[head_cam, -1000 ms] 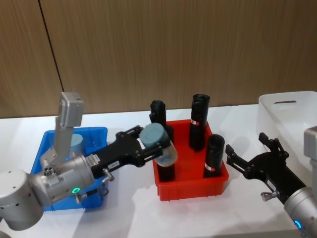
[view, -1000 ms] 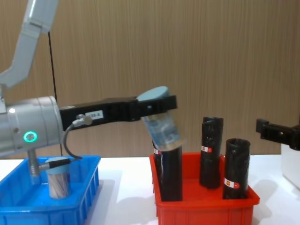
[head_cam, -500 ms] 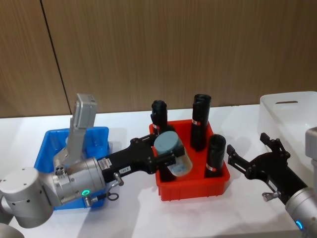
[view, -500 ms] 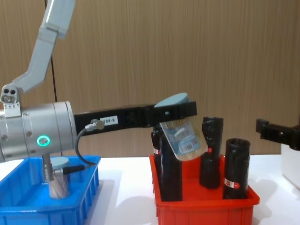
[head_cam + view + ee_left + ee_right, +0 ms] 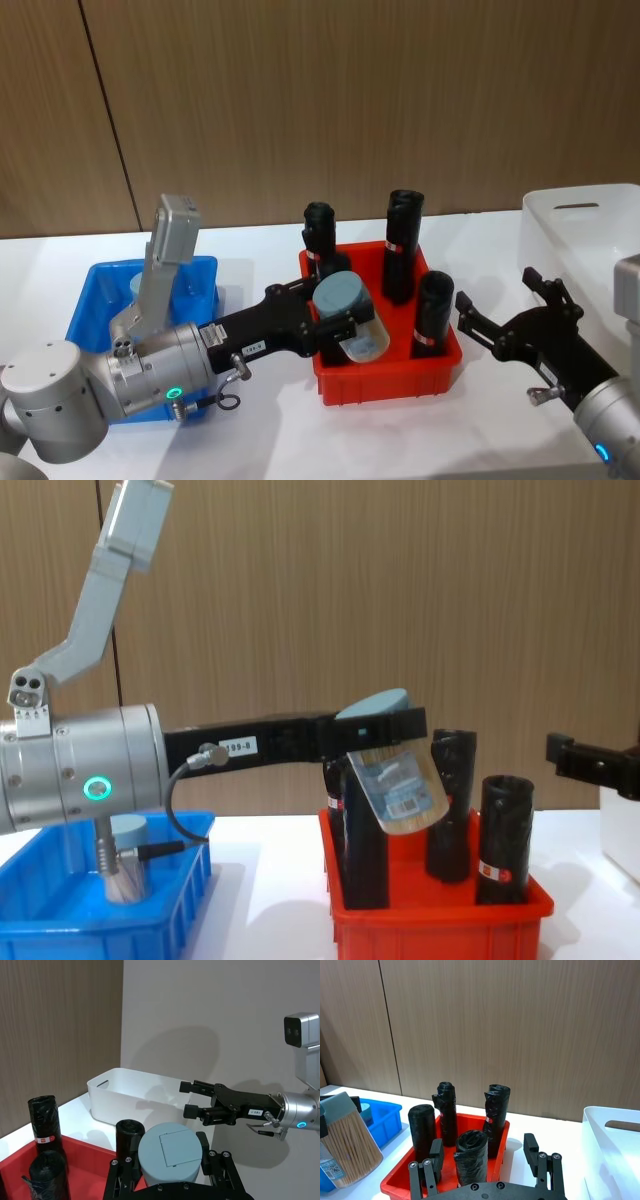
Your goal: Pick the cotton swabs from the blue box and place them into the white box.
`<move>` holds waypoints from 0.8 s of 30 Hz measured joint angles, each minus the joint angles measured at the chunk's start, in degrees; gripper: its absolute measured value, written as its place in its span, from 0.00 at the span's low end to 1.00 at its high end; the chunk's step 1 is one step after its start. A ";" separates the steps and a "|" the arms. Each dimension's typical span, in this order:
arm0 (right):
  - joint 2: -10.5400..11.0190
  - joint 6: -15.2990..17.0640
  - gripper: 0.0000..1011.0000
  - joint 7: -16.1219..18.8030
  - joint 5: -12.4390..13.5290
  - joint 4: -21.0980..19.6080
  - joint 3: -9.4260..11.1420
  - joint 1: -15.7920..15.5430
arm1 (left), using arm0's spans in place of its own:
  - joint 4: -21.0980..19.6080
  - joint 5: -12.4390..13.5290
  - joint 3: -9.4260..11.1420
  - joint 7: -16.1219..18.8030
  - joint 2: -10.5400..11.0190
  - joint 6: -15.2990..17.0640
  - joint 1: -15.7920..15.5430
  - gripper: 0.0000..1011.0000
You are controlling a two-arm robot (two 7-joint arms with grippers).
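Note:
My left gripper [image 5: 338, 312] is shut on a tub of cotton swabs [image 5: 362, 338], clear with a grey-blue lid, and holds it tilted above the red bin's front left part. The chest view shows that tub [image 5: 392, 778] hanging above the bin. A second tub [image 5: 141, 286] stands in the blue box [image 5: 203, 268] at the left. The white box [image 5: 588, 232] is at the far right. My right gripper [image 5: 512, 308] hovers open between the red bin and the white box, holding nothing. In the left wrist view the lid [image 5: 170, 1154] fills the foreground, the white box [image 5: 135, 1091] beyond.
A red bin [image 5: 392, 375] with several tall black rolls [image 5: 402, 245] stands in the middle of the white table. A wooden wall runs behind. The right wrist view shows the held tub [image 5: 346, 1140] left of the red bin [image 5: 400, 1180].
My left gripper has carried the tub rightward and lower, from the red bin's left edge to over its front left part. The right arm has stayed still.

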 joint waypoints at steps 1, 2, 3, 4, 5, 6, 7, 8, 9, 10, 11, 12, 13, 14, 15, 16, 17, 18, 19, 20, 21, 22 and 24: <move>0.02 0.01 0.99 0.05 0.00 -0.01 0.02 0.00 | 0.00 0.01 0.02 0.00 0.00 0.01 0.00 0.65; 0.04 0.03 0.99 0.11 0.00 -0.03 0.04 0.01 | 0.01 0.02 0.05 -0.01 0.01 0.02 -0.01 0.65; 0.10 0.09 0.99 0.28 0.00 -0.07 0.08 0.03 | 0.02 0.02 0.07 -0.02 0.01 0.02 -0.01 0.65; 0.13 0.13 0.99 0.42 0.00 -0.09 0.10 0.05 | 0.02 0.02 0.08 -0.03 0.02 0.03 -0.01 0.65; 0.16 0.18 0.99 0.56 0.00 -0.12 0.12 0.07 | 0.03 0.03 0.09 -0.03 0.02 0.03 -0.01 0.65; 0.25 0.36 0.99 0.95 0.00 -0.18 0.19 0.11 | 0.04 0.04 0.10 -0.04 0.02 0.04 -0.01 0.65; 0.30 0.46 0.99 1.13 0.00 -0.22 0.23 0.14 | 0.04 0.04 0.11 -0.04 0.03 0.05 -0.01 0.65; 0.34 0.57 0.99 1.35 0.00 -0.25 0.27 0.17 | 0.04 0.05 0.12 -0.05 0.03 0.05 -0.01 0.65; 0.48 0.83 0.99 1.87 0.02 -0.34 0.34 0.29 | 0.05 0.06 0.14 -0.05 0.04 0.07 -0.01 0.65; 0.56 1.03 0.99 2.25 0.04 -0.37 0.38 0.35 | 0.06 0.06 0.14 -0.05 0.04 0.07 -0.01 0.65; 0.63 1.20 0.99 2.57 0.07 -0.39 0.41 0.41 | 0.06 0.07 0.15 -0.05 0.05 0.08 -0.01 0.65; 0.80 1.58 0.99 3.31 0.21 -0.46 0.52 0.60 | 0.07 0.08 0.16 -0.05 0.05 0.09 -0.01 0.65; 0.88 1.85 0.99 3.81 0.33 -0.49 0.55 0.70 | 0.07 0.08 0.16 -0.05 0.06 0.09 -0.01 0.65; 1.06 2.26 0.99 4.68 0.43 -0.55 0.64 0.89 | 0.07 0.09 0.17 -0.05 0.06 0.09 -0.01 0.65; 1.18 2.46 0.99 5.14 0.47 -0.57 0.70 1.03 | 0.08 0.10 0.17 -0.05 0.06 0.09 -0.01 0.65; 1.25 2.67 0.99 5.60 0.54 -0.59 0.74 1.13 | 0.09 0.10 0.18 -0.05 0.06 0.09 -0.01 0.65; 1.47 3.09 0.99 6.55 0.76 -0.63 0.83 1.37 | 0.09 0.10 0.19 -0.05 0.06 0.09 -0.01 0.65; 1.57 3.44 0.99 7.27 0.87 -0.65 0.87 1.49 | 0.10 0.10 0.20 -0.05 0.06 0.09 -0.02 0.65; 1.68 3.67 0.99 7.80 0.92 -0.66 0.93 1.62 | 0.10 0.10 0.20 -0.05 0.06 0.09 -0.01 0.65; 1.91 4.18 0.99 8.87 1.15 -0.68 1.01 1.92 | 0.10 0.10 0.21 -0.05 0.07 0.09 -0.01 0.65; 2.01 4.42 0.99 9.43 1.25 -0.69 1.05 2.06 | 0.10 0.10 0.22 -0.05 0.06 0.09 -0.01 0.65; 2.11 4.74 0.99 10.19 1.35 -0.69 1.09 2.20 | 0.10 0.10 0.22 -0.05 0.07 0.09 -0.01 0.65; 2.45 5.51 0.99 11.98 1.69 -0.69 1.21 2.69 | 0.10 0.10 0.23 -0.05 0.07 0.09 -0.01 0.65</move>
